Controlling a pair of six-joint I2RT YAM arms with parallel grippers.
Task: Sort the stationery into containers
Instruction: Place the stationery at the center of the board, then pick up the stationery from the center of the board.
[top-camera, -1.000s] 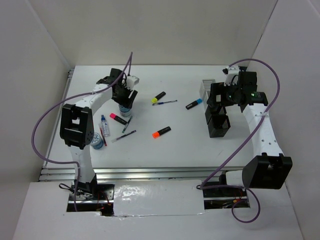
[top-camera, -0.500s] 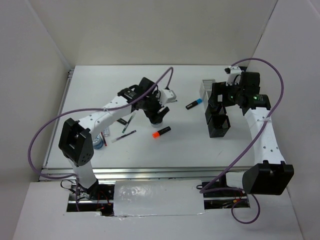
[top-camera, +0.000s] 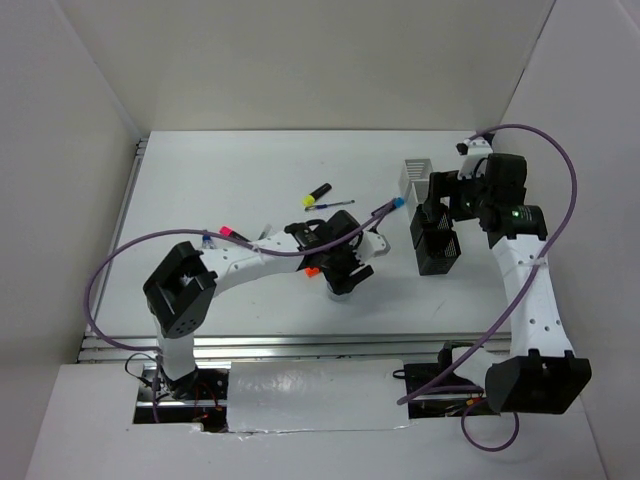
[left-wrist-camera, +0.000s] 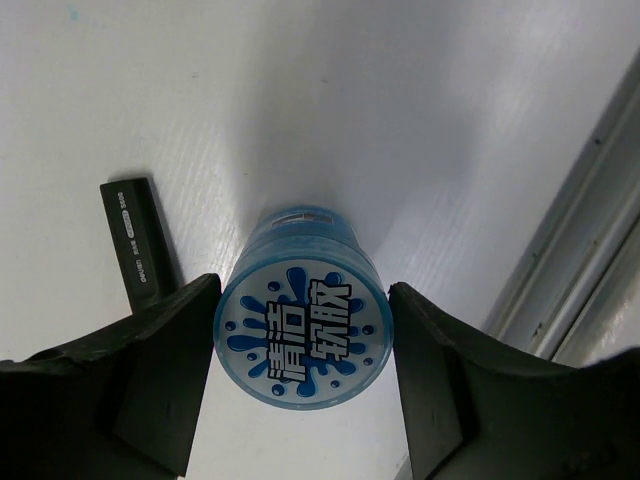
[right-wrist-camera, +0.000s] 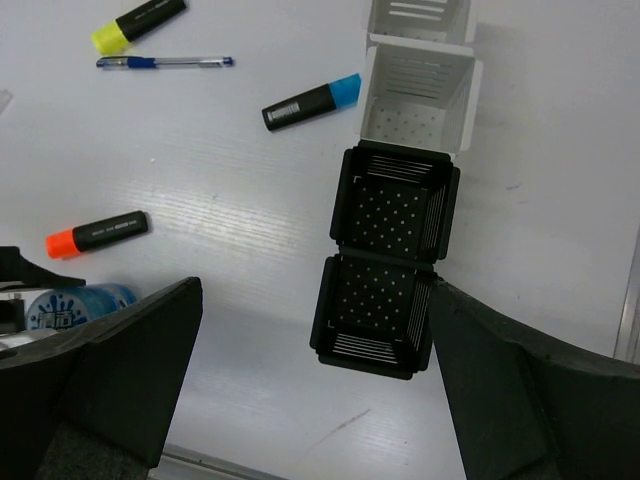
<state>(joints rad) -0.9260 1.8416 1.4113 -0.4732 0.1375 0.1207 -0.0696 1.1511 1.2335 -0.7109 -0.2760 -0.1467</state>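
Across the table your left arm has swung from the left side to the middle front. The left gripper has brought a tub of cleaning gel along. Judgement: carry nearly over, at the middle front, drop not yet done. The right gripper has barely shifted. It hangs above the bins, spread wide, holding nothing.

Views compared:
- Top view: the wrist hides the tub.
- Left wrist view: both fingers press the tub's sides, label up. You cannot tell if it is clear of the table. The orange highlighter lies just beside it.
- Right wrist view: only here do you see the white bin and two black bins bare inside.
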